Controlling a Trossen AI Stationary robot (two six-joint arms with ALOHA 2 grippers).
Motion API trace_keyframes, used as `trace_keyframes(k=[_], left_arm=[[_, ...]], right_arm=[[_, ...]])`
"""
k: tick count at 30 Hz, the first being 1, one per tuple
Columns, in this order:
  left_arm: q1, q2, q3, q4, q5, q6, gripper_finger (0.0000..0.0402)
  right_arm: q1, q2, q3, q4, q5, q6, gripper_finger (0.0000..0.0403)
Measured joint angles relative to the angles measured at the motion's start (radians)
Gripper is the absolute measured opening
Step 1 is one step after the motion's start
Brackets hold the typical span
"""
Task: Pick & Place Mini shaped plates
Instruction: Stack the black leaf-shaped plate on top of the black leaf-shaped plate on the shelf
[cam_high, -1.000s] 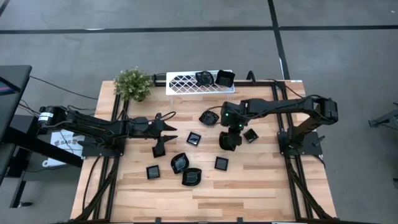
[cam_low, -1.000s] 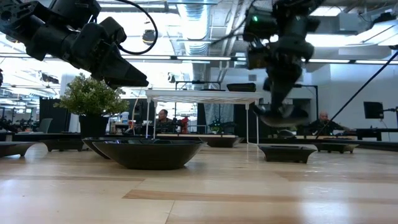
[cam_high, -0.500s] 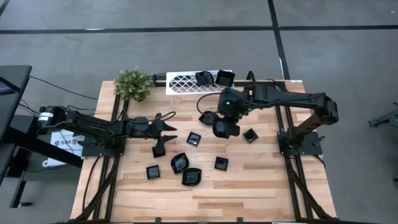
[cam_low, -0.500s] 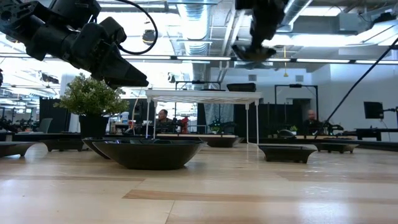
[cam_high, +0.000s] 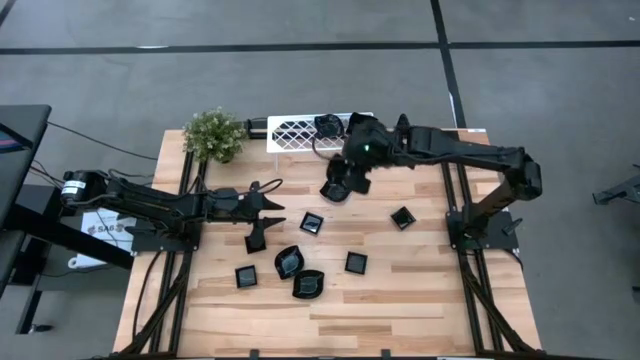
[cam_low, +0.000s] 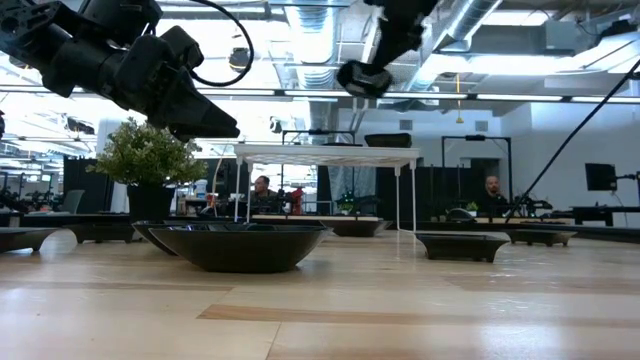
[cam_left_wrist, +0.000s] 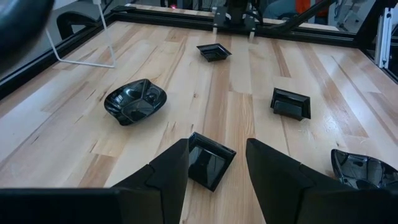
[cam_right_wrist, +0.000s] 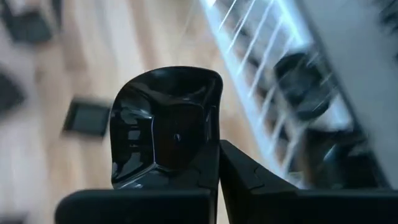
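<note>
Table: white lattice rack sits at the far edge, already carrying two dark plates. Your right gripper hovers just short of the rack, which lies ahead of its fingers and a little toward the left arm's side. Fingers pinched tight on the rim of one glossy black wavy-rimmed plate, held on edge. Left gripper waits low with fingers spread, over a square plate. Seven more plates lie loose mid-table
</note>
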Motion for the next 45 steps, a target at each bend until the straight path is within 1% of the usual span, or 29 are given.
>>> trace_keyframes(k=[3, 6, 8, 11, 13, 18, 22, 27, 28, 33, 40, 45], left_arm=[[0.0, 0.0, 0.0, 0.005, 0.0, 0.0, 0.0163], [0.0, 0.0, 0.0, 0.006, 0.0, 0.0, 0.0163], [0.0, 0.0, 0.0, 0.007, 0.0, 0.0, 0.0163], [0.0, 0.0, 0.0, 0.007, 0.0, 0.0, 0.0163], [0.0, 0.0, 0.0, 0.007, 0.0, 0.0, 0.0163], [0.0, 0.0, 0.0, 0.008, 0.0, 0.0, 0.0163], [0.0, 0.0, 0.0, 0.029, -0.008, 0.0, 0.0163], [0.0, 0.0, 0.0, 0.034, -0.009, -0.001, 0.0163], [0.0, 0.0, 0.0, 0.034, -0.01, -0.002, 0.0163], [0.001, 0.0, 0.0, 0.047, -0.011, -0.001, 0.0163], [0.001, 0.0, 0.0, 0.054, -0.011, -0.001, 0.0163], [0.001, 0.0, 0.0, 0.057, -0.011, -0.001, 0.0163]], right_arm=[[-0.059, 0.012, 0.003, 0.09, -0.008, -0.059, 0.0001], [-0.123, 0.046, 0.056, 0.132, -0.01, -0.104, 0.0001], [-0.168, 0.082, 0.101, 0.105, -0.017, -0.116, 0.0001], [-0.225, 0.164, 0.198, 0.094, -0.079, -0.133, 0.0001], [-0.254, 0.217, 0.27, 0.072, -0.116, -0.191, 0.0], [-0.297, 0.361, 0.477, -0.019, -0.144, -0.348, 0.0], [-0.323, 0.465, 0.643, -0.094, -0.143, -0.446, 0.0], [-0.355, 0.574, 0.785, -0.174, -0.15, -0.533, 0.0], [-0.359, 0.588, 0.802, -0.182, -0.15, -0.547, 0.0], [-0.377, 0.602, 0.792, -0.236, -0.142, -0.603, 0.0], [-0.374, 0.603, 0.792, -0.253, -0.141, -0.532, 0.0], [-0.361, 0.603, 0.792, -0.278, -0.141, -0.543, 0.0002]])
